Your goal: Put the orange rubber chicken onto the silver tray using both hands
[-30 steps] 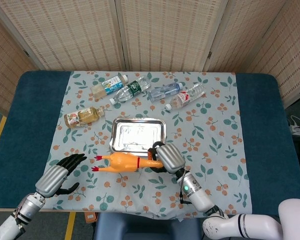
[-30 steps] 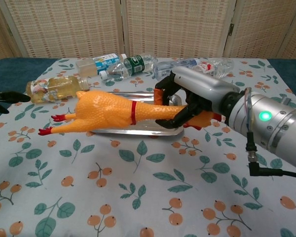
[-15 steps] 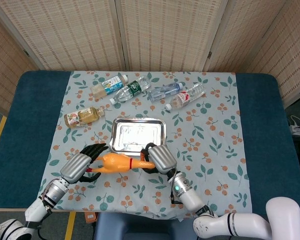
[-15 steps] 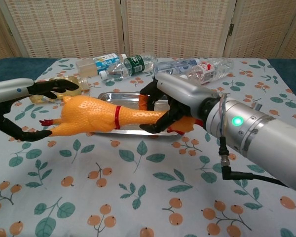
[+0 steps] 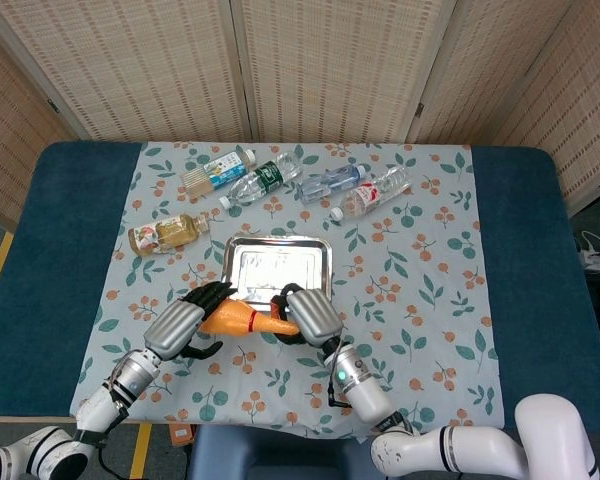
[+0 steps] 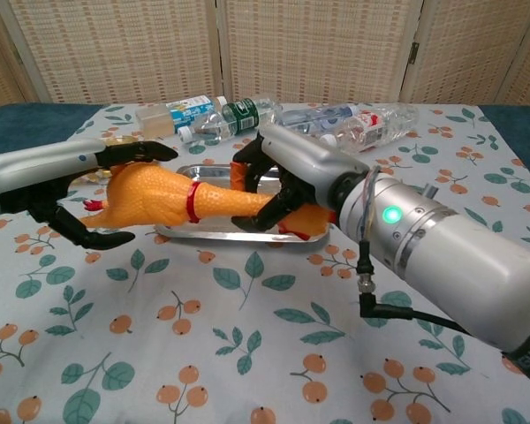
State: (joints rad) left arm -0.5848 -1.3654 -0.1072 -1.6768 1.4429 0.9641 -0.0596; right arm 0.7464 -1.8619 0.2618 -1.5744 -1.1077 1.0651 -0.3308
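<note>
The orange rubber chicken (image 5: 238,317) (image 6: 163,195) hangs level just above the cloth, in front of the silver tray (image 5: 280,243) (image 6: 214,236). My right hand (image 5: 308,314) (image 6: 291,170) grips its neck and head end, close to the tray's front rim. My left hand (image 5: 183,322) (image 6: 60,170) brackets the chicken's tail end. Its fingers lie spread over the back, and its thumb sits below with a gap to the body. The chicken's red feet are partly hidden behind the left hand. The tray holds nothing.
Several plastic bottles (image 5: 270,178) (image 6: 238,113) lie in a row behind the tray. A bottle of yellow liquid (image 5: 165,233) lies to the tray's left. Floral cloth (image 5: 420,290) covers the table's middle, with blue surface (image 5: 50,250) at both sides.
My right hand carried the chicken leftward. My left hand came in from the left edge and now surrounds the chicken's tail end.
</note>
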